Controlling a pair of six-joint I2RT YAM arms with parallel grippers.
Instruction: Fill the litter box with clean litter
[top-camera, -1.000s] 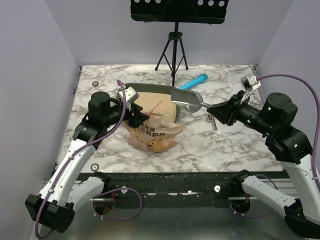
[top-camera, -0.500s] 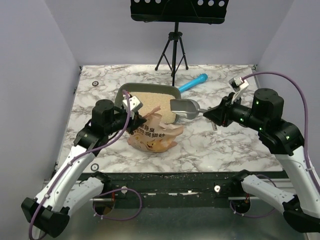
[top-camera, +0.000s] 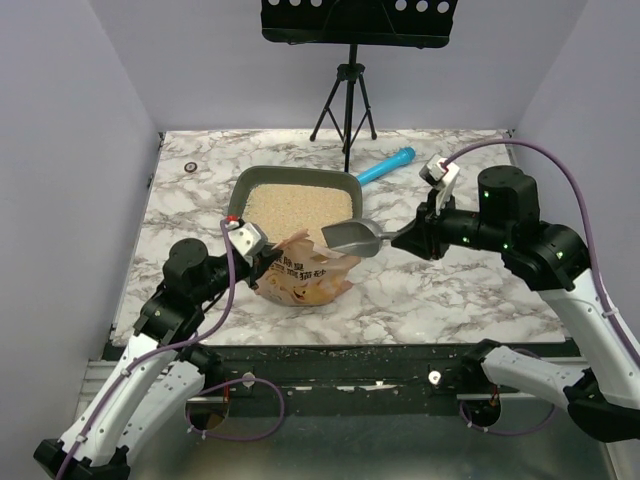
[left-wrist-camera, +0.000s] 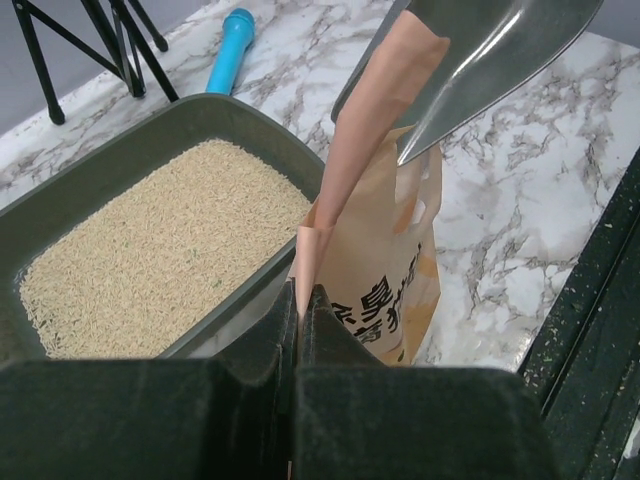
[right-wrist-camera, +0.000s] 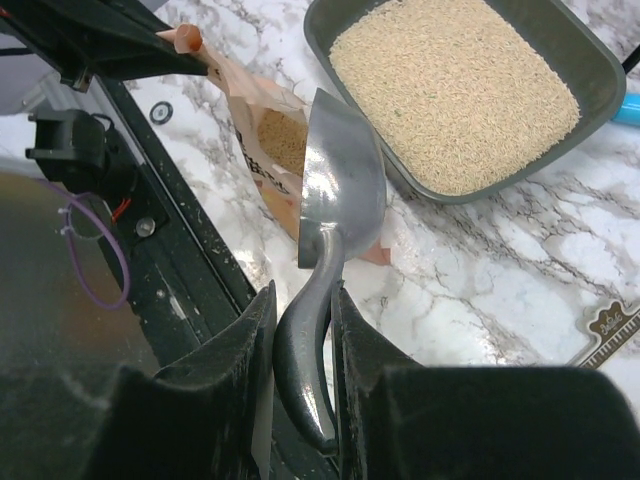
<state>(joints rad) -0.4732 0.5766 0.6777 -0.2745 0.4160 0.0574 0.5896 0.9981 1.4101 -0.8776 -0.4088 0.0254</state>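
The dark grey-green litter box (top-camera: 241, 184) lies mid-table, its floor covered by pale beige clean litter (top-camera: 298, 208). Just in front of it stands the orange-pink bag (top-camera: 308, 275). My left gripper (top-camera: 262, 260) is shut on the bag's upper edge (left-wrist-camera: 318, 235), holding it upright beside the litter box rim (left-wrist-camera: 252, 122). More litter (right-wrist-camera: 283, 140) shows inside the bag's open mouth. My right gripper (right-wrist-camera: 303, 300) is shut on the handle of the silver scoop (right-wrist-camera: 345, 185). The scoop's bowl (top-camera: 352, 235) hangs over the bag's mouth, and no litter shows in it.
A black tripod (top-camera: 345, 100) stands at the back of the table. A blue-handled tool (top-camera: 388, 165) lies right of the litter box. A small ruler-like strip (right-wrist-camera: 610, 330) lies on the marble. The black front rail (top-camera: 350, 355) runs along the near edge.
My left gripper has shut on the bag's edge and drawn back toward the near left, pulling the edge with it. My right gripper has carried the scoop left and nearer, over the bag.
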